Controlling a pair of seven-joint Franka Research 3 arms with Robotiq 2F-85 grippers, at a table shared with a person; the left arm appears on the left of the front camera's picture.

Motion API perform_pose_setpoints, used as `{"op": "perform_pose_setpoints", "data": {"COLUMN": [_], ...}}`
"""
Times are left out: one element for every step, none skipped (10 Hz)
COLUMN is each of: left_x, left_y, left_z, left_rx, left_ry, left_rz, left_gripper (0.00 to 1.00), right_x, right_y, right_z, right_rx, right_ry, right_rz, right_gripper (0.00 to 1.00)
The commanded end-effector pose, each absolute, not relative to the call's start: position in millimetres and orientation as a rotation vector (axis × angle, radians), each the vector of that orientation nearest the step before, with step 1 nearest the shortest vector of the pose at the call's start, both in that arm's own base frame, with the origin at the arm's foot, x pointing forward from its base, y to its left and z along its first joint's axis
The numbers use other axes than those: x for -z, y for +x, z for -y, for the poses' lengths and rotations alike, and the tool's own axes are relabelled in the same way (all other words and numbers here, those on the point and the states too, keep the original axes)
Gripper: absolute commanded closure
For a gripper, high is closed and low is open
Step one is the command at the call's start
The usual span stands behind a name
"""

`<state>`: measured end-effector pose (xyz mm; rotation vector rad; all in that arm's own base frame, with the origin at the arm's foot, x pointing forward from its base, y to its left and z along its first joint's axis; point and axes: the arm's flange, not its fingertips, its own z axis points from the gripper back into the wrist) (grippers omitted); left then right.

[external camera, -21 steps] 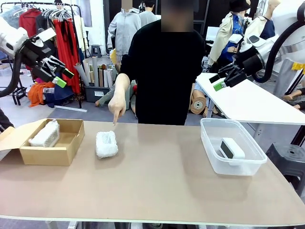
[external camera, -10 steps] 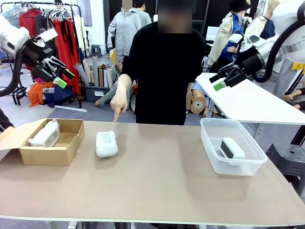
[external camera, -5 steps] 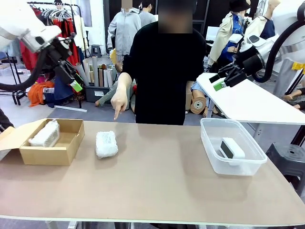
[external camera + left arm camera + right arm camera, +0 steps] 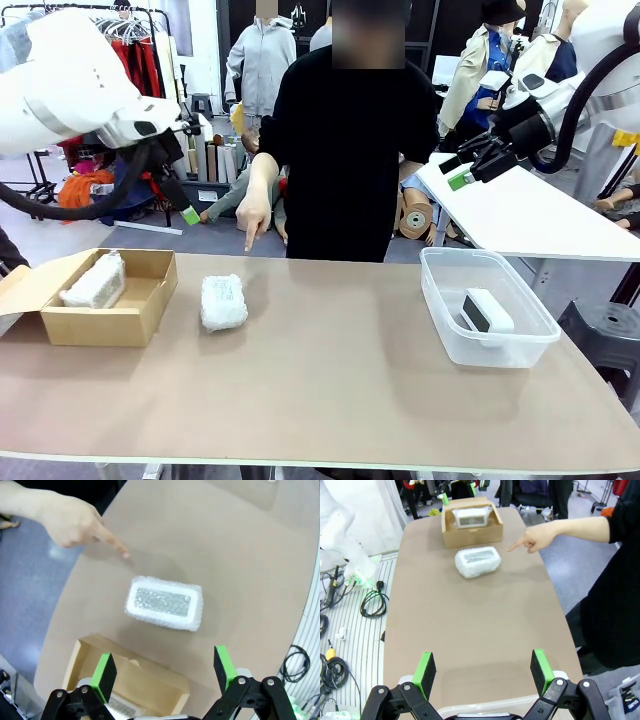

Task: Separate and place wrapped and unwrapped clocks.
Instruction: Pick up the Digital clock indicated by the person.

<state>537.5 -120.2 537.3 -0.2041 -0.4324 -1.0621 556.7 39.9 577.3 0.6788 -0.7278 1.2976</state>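
No lettering is legible anywhere; the white bubble-wrapped bundle (image 4: 194,616) may carry a grey label (image 4: 163,600), too blurred to read.

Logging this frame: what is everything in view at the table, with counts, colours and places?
loose wrapped clock: one, white wrap, on the table left of centre
boxed wrapped clock: one, white wrap, inside the cardboard box
cardboard box: one, brown, open, left end
bare clock: one, white with dark screen, inside the bin
bin: one, clear, right end
table: one, tan
person's hand: one, pointing down, far edge
left gripper: black, green pads, open, raised over the left end
right gripper: same colours, open, raised at right
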Motion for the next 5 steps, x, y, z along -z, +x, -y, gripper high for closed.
{"op": "perform_pose_setpoints", "data": {"left_x": [-534.3,-537.3,-537.3,-537.3,-537.3], "left_y": [531.2,537.5,537.5,537.5,537.5], "left_z": [123.1,120.2,120.2,120.2,120.2], "left_rx": [1.114,1.062,1.062,1.062,1.062], "left_ry": [-0.221,-0.204,-0.204,-0.204,-0.204], "left_rz": [0.406,0.432,0.432,0.432,0.432], "left_gripper": [0.00,0.00,0.00,0.00,0.00], "right_x": [-579.0,-579.0,-579.0,-579.0,-579.0], "right_y": [556.4,556.4,556.4,556.4,556.4], "right_z": [-40.0,-40.0,-40.0,-40.0,-40.0], "right_rx": [-1.298,-1.298,-1.298,-1.298,-1.298], "right_ry": [0.678,0.678,0.678,0.678,0.678], "right_rz": [0.732,0.732,0.732,0.732,0.732], "right_gripper": [0.00,0.00,0.00,0.00,0.00]}}
